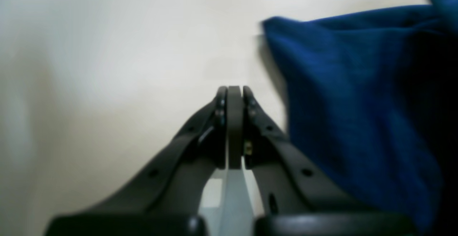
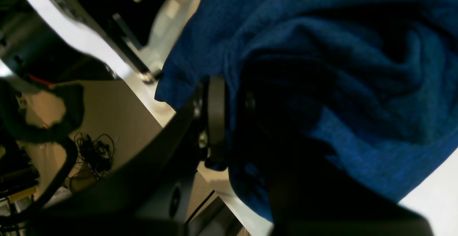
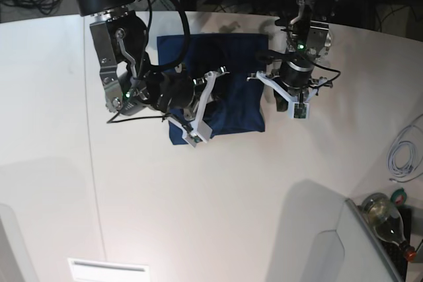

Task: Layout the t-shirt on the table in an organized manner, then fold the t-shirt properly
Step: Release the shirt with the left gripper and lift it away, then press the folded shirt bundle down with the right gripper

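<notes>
At the far middle of the table (image 3: 218,203), the right gripper (image 2: 229,118) is clamped on the t-shirt (image 3: 228,87): in the right wrist view the navy cloth runs between its dark fingers (image 2: 216,118), with one fold bunched over the far finger and hiding it. From above, that arm lies low across the shirt's left part, its white-framed wrist over the near left corner of the cloth.

The left gripper (image 1: 235,92) is pressed fully together with nothing between its pads. It hangs over bare white tabletop just beside the shirt; in its own view the blue fabric rises close on the right of the fingers, apart from them, with a soft shadow under its edge. In the base view this arm stands just past the shirt's right edge.

The shirt lies as a compact dark rectangle, apparently doubled over, its far edge toward the arm bases. Whether sleeves or collar are tucked inside cannot be told.

A glass bottle (image 3: 386,212) lies in a grey bin (image 3: 357,242) at the near right corner, cut off by the frame. A pale cable (image 3: 403,153) loops on the table's right side. The left wrist view is blurred, and much of the right wrist view is lost in shadow.
</notes>
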`<state>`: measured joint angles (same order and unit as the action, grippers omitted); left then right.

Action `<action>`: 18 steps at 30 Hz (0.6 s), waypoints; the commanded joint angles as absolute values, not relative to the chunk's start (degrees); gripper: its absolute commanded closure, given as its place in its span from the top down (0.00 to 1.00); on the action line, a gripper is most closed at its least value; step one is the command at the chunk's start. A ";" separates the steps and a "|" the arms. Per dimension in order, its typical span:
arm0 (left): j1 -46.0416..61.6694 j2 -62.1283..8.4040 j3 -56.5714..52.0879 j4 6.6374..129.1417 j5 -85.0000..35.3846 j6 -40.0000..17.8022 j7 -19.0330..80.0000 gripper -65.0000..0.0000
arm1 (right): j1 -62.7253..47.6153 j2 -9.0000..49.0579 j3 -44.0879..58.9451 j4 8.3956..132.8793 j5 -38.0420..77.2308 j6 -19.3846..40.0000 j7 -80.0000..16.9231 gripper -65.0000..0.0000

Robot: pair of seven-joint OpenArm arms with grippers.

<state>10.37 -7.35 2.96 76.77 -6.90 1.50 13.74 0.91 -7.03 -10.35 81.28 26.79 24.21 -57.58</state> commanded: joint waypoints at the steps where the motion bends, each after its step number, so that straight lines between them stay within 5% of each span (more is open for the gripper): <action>1: 10.33 -7.25 2.51 77.85 -6.90 1.36 12.44 0.00 | 1.71 -7.69 -10.42 82.15 28.09 24.40 -56.57 0.02; 18: 16.22 -7.96 -6.90 86.81 -7.34 1.10 12.53 0.00 | 1.80 -7.69 -10.33 82.15 28.09 24.40 -56.57 0.02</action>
